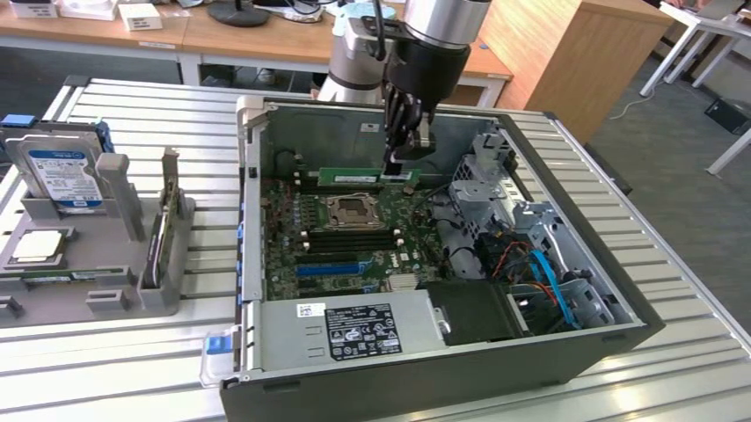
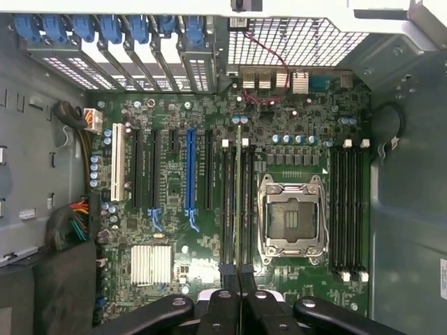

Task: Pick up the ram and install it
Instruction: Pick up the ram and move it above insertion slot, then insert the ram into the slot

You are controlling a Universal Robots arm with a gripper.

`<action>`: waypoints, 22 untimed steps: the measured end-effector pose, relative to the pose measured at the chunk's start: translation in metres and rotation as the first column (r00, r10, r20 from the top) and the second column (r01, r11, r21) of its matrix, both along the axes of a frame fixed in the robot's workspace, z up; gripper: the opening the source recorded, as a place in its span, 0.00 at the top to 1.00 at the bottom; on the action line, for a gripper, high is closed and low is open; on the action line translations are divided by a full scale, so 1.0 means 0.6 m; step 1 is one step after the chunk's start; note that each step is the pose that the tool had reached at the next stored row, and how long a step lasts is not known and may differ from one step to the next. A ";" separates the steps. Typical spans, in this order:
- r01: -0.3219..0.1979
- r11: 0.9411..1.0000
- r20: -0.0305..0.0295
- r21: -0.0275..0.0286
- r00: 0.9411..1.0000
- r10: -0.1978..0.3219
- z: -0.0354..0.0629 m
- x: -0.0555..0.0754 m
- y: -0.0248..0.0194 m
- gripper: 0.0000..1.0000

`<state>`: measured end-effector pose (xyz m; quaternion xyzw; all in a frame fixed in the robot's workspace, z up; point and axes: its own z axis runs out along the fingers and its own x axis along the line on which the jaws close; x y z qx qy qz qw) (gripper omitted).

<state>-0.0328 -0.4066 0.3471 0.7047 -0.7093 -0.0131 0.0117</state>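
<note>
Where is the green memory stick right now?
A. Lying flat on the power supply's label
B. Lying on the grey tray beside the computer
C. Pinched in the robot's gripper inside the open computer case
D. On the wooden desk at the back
C: the gripper is shut on one end of the ram, holding it on edge above the motherboard, beside the CPU socket.

Silver-grey tubular arm (image 1: 452, 22), rounded grey joint housing, pale blue end cap. Thin black cable (image 1: 377, 26) along the wrist. Black wrist block above. Gripper (image 1: 400, 163) all black, glossy: jointed bar linkages, rounded link ends, round silver pivot pins (image 2: 173, 303). Narrow flat black fingers (image 2: 222, 314).
</note>
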 end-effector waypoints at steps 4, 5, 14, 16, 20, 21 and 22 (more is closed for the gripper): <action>0.000 1.000 0.000 0.000 1.000 0.000 -0.002 0.000 0.0000 0.89; 0.000 1.000 0.000 0.000 1.000 0.000 -0.002 0.000 0.0000 0.89; 0.000 1.000 0.000 0.000 1.000 0.000 -0.002 0.000 -0.0047 0.89; 0.000 1.000 0.000 0.000 1.000 0.000 -0.002 0.000 -0.0066 0.89; 0.000 1.000 0.000 0.000 1.000 0.000 -0.002 0.000 -0.0113 0.89; 0.000 1.000 0.000 0.000 1.000 0.000 -0.002 0.000 -0.0124 0.89; 0.000 1.000 0.000 0.000 1.000 0.000 -0.002 0.000 -0.0132 0.89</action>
